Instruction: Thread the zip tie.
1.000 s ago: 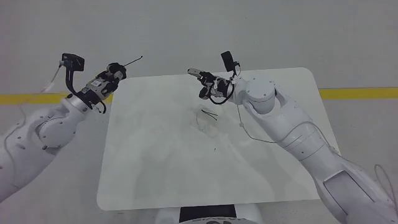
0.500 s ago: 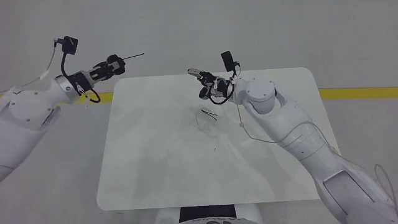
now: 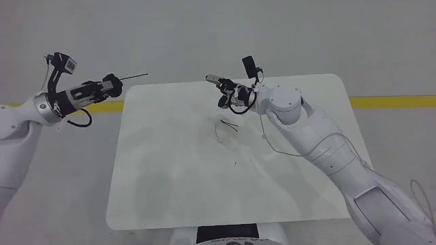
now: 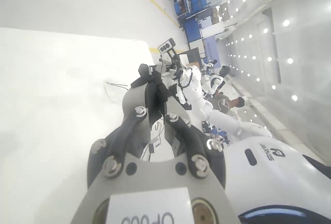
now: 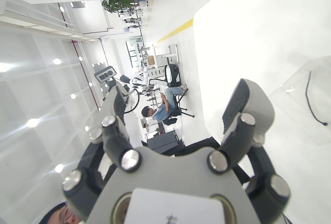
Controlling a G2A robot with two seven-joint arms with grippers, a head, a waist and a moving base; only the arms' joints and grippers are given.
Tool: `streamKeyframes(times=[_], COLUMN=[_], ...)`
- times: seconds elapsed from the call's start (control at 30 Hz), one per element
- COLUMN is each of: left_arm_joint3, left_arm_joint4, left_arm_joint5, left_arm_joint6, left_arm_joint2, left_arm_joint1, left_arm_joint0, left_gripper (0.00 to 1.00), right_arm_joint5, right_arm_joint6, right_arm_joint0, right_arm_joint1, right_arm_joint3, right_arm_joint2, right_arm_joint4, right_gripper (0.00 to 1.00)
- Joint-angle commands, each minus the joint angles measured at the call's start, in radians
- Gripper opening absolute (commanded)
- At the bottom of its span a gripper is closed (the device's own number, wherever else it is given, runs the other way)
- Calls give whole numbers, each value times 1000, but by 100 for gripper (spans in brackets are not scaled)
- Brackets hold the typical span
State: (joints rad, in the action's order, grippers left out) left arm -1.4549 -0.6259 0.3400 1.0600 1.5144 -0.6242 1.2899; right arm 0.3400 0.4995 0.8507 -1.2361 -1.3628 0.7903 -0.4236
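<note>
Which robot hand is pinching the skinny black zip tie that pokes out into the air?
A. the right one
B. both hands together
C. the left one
C: the left gripper is shut on the zip tie, which sticks straight out past its tip, while the right gripper is wide open and holds nothing.

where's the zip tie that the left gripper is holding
In the top view, the zip tie sticks out of the left gripper, just off the far left corner of the table.
</note>
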Motion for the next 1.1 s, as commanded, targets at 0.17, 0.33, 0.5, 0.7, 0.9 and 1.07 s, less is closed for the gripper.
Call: streamKeyframes(times=[0.17, 0.33, 0.5, 0.7, 0.9, 1.07], left_arm_joint3=[-1, 20, 62, 87, 57, 56], left_arm_joint4=[1, -107, -219, -229, -116, -108], left_arm_joint5=[0, -28, -21, 0, 0, -17], left_arm_joint6=[-2, 77, 170, 173, 126, 123], left_arm_joint2=[-5, -60, -108, -170, -171, -181], left_arm_joint1=[1, -13, -29, -53, -63, -64], left_arm_joint0=[-1, 25, 23, 7, -30, -24], left_gripper=[0, 0, 0, 0, 0, 0], right_arm_joint5=[0, -101, -325, -481, -497, -493], right_arm_joint6=[0, 48, 206, 336, 351, 355], right_arm_joint0=[0, 34, 52, 11, 1, 18], right_arm_joint1=[0, -2, -21, -73, -83, -85], right_arm_joint3=[0, -2, 98, 223, 242, 239], right_arm_joint2=[0, 12, 16, -51, -65, -69], right_arm_joint4=[0, -43, -182, -286, -298, -311], right_gripper=[100, 100, 100, 100, 100, 100])
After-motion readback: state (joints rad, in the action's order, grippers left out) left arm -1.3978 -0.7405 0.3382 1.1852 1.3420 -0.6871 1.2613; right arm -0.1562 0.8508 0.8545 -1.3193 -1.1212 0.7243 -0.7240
